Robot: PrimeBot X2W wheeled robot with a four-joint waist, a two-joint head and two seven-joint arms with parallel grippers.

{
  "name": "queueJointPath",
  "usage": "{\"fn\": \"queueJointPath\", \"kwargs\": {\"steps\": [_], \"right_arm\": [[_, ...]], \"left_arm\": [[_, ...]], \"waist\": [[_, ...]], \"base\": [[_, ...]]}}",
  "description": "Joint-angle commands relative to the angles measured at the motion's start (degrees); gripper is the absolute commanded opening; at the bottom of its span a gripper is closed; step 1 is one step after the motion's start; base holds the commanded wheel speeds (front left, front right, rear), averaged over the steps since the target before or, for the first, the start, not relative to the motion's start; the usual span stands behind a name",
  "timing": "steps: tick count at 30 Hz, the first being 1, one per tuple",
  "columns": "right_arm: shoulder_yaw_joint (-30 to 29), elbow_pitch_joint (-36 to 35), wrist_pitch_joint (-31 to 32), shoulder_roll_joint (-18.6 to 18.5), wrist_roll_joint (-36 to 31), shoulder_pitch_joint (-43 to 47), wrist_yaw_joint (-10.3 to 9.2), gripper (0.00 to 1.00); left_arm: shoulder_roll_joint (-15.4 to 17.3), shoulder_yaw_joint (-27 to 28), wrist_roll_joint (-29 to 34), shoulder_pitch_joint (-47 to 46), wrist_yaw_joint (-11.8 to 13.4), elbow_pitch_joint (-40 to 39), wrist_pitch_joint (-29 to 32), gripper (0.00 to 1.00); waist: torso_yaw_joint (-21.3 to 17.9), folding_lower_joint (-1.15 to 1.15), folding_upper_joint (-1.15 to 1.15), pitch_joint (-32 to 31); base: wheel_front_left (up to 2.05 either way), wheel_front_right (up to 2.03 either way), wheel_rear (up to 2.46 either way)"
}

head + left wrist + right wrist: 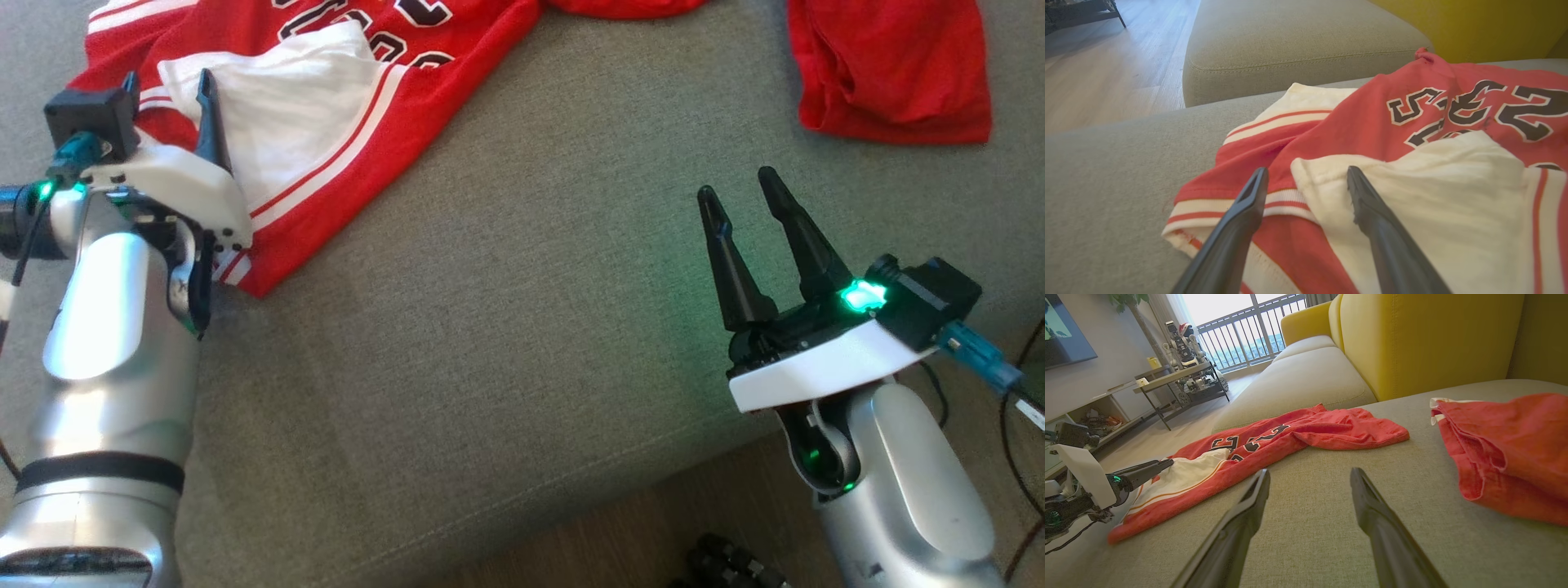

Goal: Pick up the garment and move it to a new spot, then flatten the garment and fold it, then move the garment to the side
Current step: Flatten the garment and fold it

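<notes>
Upper left of the head view, the red jersey (pixel 473 82) lay crumpled on the grey sofa seat (pixel 522 343). Left gripper (pixel 166 77) sat over its striped hem (pixel 1286 202), jaws wide and empty, probably lined up to pinch that edge. Right gripper (pixel 736 184) hovered lower right over bare seat, equally open, holding nothing.

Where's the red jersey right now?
Head view, upper left: the red jersey lies crumpled on the grey sofa cushion, with the open left gripper over its white-striped hem.
</notes>
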Motion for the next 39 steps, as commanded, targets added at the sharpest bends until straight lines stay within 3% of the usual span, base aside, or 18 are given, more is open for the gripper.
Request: {"fn": "queueJointPath", "kwargs": {"steps": [1,10,11,12,13,14,15,22,25,34,39], "right_arm": [[1.1,-1.5,-0.5,0.6,0.5,-1.1,-0.02,1.0],[1.3,-0.4,-0.5,0.6,0.6,-1.2,-0.02,1.0],[1.3,-0.3,-0.5,0.6,0.6,-1.3,-0.02,1.0],[1.3,-0.2,-0.5,0.6,0.5,-1.3,-0.02,1.0],[1.3,-0.2,-0.5,0.6,0.5,-1.3,-0.02,1.0],[1.4,-0.1,-0.5,0.6,0.5,-1.4,-0.02,1.0],[1.4,0.0,-0.5,0.6,0.5,-1.4,-0.02,1.0],[0.7,0.6,-0.5,0.6,0.1,-0.8,-0.02,1.0],[-0.7,1.4,-0.5,0.6,0.4,-0.3,-0.02,1.0],[-9.1,6.6,1.8,-1.1,-3.5,-3.3,-0.02,1.0],[-18.6,11.5,5.6,-1.1,-3.1,-6.2,-0.02,1.0]], "left_arm": [[2.0,1.2,-0.6,-2.3,-0.2,-1.2,-0.5,1.0],[1.5,0.7,-1.8,-5.0,-0.8,2.8,-0.2,1.0],[1.5,0.6,-2.0,-5.2,-0.9,3.3,-0.2,0.93],[1.5,0.5,-2.1,-5.5,-1.1,3.8,-0.2,0.46],[1.5,0.5,-2.1,-5.5,-1.1,3.8,-0.2,0.46],[1.4,0.4,-2.2,-5.6,-1.2,4.3,-0.2,0.15],[1.3,0.4,-2.4,-6.0,-1.2,4.9,-0.6,0.0],[0.7,-0.4,-2.3,-5.2,-1.0,3.5,-3.9,0.0],[-0.4,-0.3,-3.1,-3.3,-2.0,0.2,-4.6,0.0],[-3.7,0.1,-4.7,9.4,-3.3,-18.5,-4.9,0.0],[-4.5,-0.7,-4.5,16.1,-4.3,-28.7,-4.9,0.0]], "waist": [[-0.1,0.0,0.0,0.0],[-0.4,0.0,0.0,0.5],[-0.4,0.0,0.0,0.5],[-0.4,0.0,0.0,0.5],[-0.4,0.0,0.0,0.5],[-0.5,0.0,0.0,0.5],[-0.5,0.0,0.0,0.4],[0.7,0.0,0.0,-1.1],[2.2,0.0,0.0,-2.5],[10.4,0.0,0.0,-6.4],[15.7,0.0,0.0,-7.5]], "base": [[0.0,0.0,0.0],[0.0,0.0,0.0],[0.0,0.0,0.0],[0.0,0.0,0.0],[0.0,0.0,0.0],[0.0,0.0,0.0],[0.0,0.0,0.0],[0.0,0.0,0.0],[0.0,0.0,0.0],[0.0,0.0,0.0],[0.0,0.0,0.0]]}}
